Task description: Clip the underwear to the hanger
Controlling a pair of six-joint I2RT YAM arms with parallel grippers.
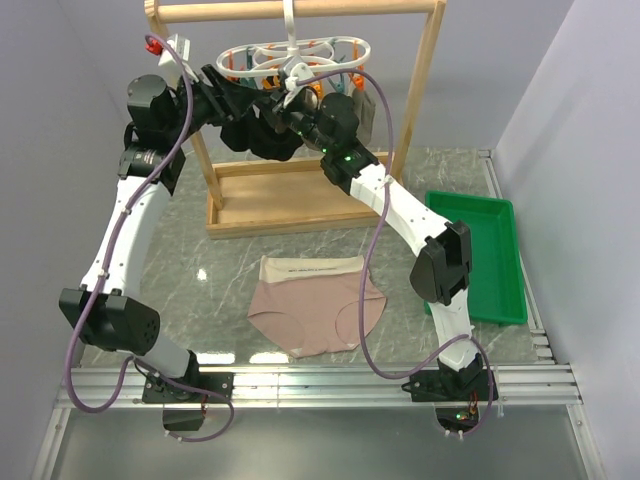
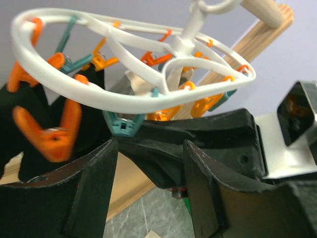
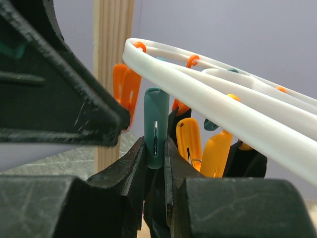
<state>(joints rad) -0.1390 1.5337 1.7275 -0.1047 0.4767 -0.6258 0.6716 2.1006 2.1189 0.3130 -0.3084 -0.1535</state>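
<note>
1. The hanger [image 1: 290,52] hangs from the top bar of the wooden rack [image 1: 421,90].
2. The right gripper [image 3: 156,161], just under the hanger's rim, pinches a teal peg [image 3: 156,124].
3. The left gripper [image 2: 148,193], beneath the hanger, is spread and holds nothing.
4. The underwear [image 1: 315,305] lies flat on the desk [image 1: 200,260], well apart from the hanger.

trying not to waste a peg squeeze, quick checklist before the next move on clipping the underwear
1. Underwear in hand: not ok. It lies flat on the table and no gripper touches it.
2. Right gripper on a peg: ok. It is shut on a teal peg.
3. Left gripper free: ok. Its jaws are apart and hold nothing.
4. Hanger hung: ok. Its hook is over the wooden rail.
5. Pinched peg's mouth free of cloth: cannot tell, hidden.
</note>
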